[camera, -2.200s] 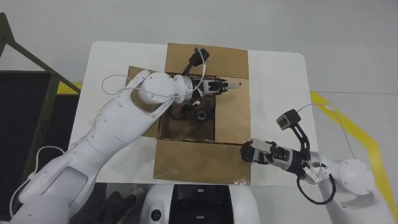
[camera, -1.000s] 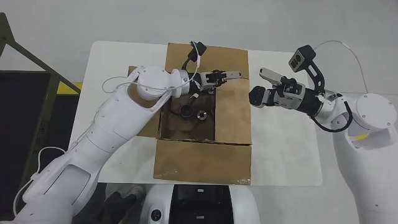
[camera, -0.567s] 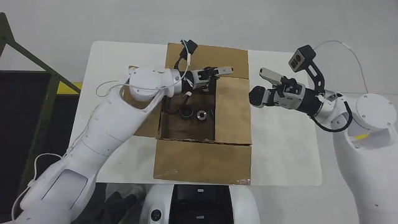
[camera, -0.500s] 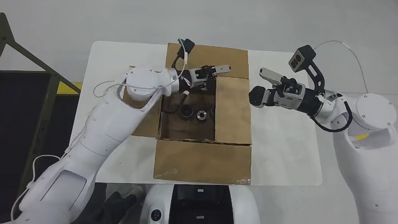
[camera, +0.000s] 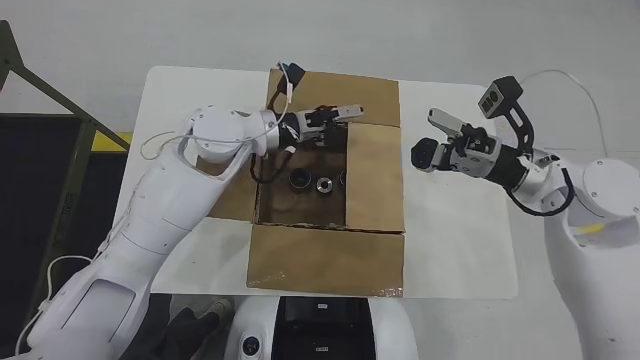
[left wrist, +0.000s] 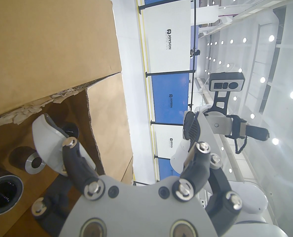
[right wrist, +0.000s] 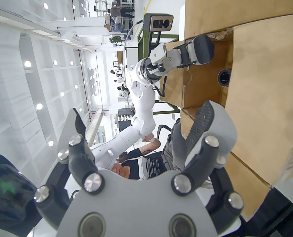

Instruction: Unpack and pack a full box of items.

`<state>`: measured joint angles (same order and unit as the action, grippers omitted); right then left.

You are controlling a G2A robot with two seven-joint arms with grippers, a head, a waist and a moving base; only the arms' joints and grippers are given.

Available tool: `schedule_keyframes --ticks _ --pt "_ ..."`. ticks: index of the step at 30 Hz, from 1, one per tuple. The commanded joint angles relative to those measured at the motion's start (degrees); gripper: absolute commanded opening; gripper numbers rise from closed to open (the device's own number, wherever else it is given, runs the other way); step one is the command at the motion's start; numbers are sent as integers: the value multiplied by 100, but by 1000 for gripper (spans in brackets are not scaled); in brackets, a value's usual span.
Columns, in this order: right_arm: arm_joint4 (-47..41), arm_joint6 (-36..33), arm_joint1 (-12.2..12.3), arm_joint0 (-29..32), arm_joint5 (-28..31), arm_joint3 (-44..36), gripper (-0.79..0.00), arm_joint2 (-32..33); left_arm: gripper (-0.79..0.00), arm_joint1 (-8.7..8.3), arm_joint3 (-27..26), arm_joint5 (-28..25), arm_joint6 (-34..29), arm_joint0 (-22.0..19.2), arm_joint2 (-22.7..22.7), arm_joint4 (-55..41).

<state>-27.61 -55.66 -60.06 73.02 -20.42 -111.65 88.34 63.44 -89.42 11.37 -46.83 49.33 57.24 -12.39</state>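
An open cardboard box [camera: 372, 185] stands mid-table with its flaps spread. Inside lie metal cylindrical bearings [camera: 322, 185]; they also show in the left wrist view [left wrist: 34, 160] and one in the right wrist view [right wrist: 224, 77]. My left gripper [camera: 340, 117] hovers over the back edge of the opening, open and holding nothing [left wrist: 119, 134]. My right gripper [camera: 432, 138] hangs above the table just right of the box's right flap, open and holding nothing [right wrist: 141, 124]. It faces the box [right wrist: 260, 99] and the left gripper [right wrist: 200, 49].
The white table [camera: 190, 110] has bare strips left and right of the box. A dark green frame [camera: 25, 75] stands off the table's left side. The box's front flap [camera: 325, 258] reaches almost to the table's front edge.
The left gripper has shifted slightly left over the box's rear edge and risen a little. The right arm swung from the table's front right up beside the right flap, then shifted slightly right.
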Motion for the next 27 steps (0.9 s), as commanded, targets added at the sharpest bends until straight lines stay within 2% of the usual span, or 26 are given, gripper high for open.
schedule_keyframes --ticks 1,7,12,21,27 --pt "-5 -24 26 142 -8 -49 0 190 0 18 36 -4 -23 -29 -55 -12" --pt "86 -119 106 665 -45 -196 0 726 0 112 222 51 -37 -220 -335 12" --pt "248 -249 159 1023 -70 -333 0 923 0 238 490 100 55 -448 -674 56" --pt "408 -429 215 1212 -38 -499 0 783 0 498 1013 -34 261 -784 -1126 -162" --pt "589 -560 250 1170 -86 -570 0 513 0 552 869 -431 339 -774 -1036 -342"
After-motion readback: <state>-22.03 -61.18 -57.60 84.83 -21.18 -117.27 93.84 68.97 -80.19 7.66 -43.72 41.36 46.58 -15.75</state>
